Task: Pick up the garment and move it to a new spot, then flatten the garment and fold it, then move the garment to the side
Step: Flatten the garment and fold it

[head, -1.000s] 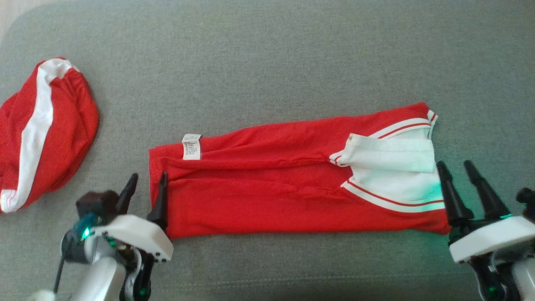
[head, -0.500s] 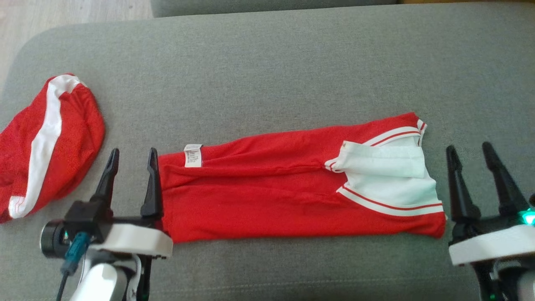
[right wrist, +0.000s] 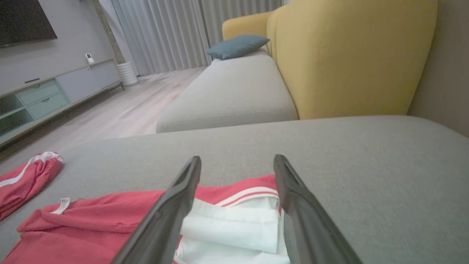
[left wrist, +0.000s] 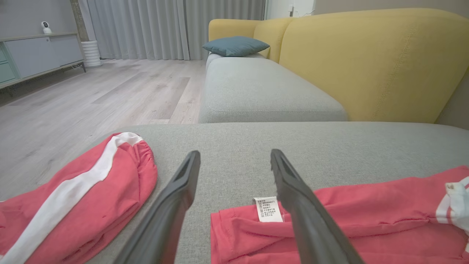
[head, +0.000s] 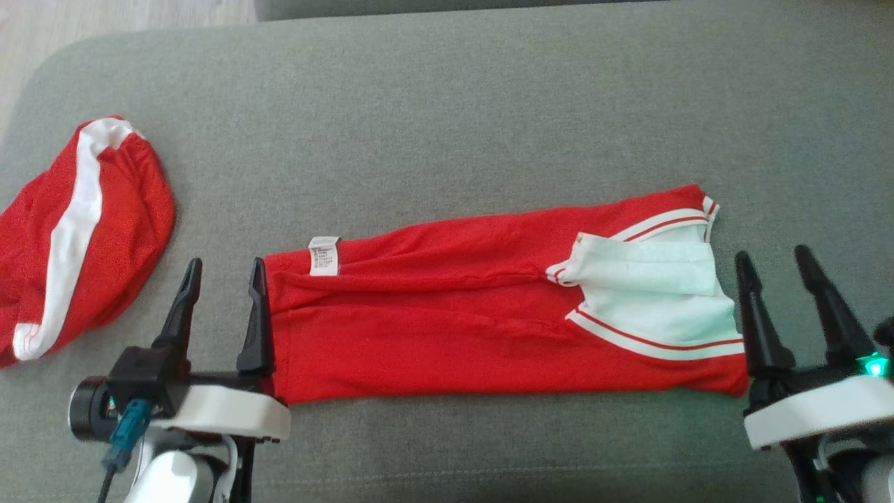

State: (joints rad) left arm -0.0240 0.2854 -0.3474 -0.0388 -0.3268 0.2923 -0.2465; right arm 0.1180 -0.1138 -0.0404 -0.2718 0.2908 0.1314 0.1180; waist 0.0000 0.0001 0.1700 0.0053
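I note the folded red-and-white fabric garment (head: 433, 335) flat mid-frame. The left gripper (head: 225, 264) lower left, right gripper (head: 772, 251) lower right: both spread, empty.

On the left end effector (head: 225, 271): two long, tapered black fingers (head: 255, 321) and a white wrist shell (head: 227, 412). Left of that shell: dark cylindrical camera (head: 87, 418), teal plug (head: 129, 421), black cable (head: 105, 483). The right end effector (head: 772, 257) has the same build, plus a green light (head: 871, 365).
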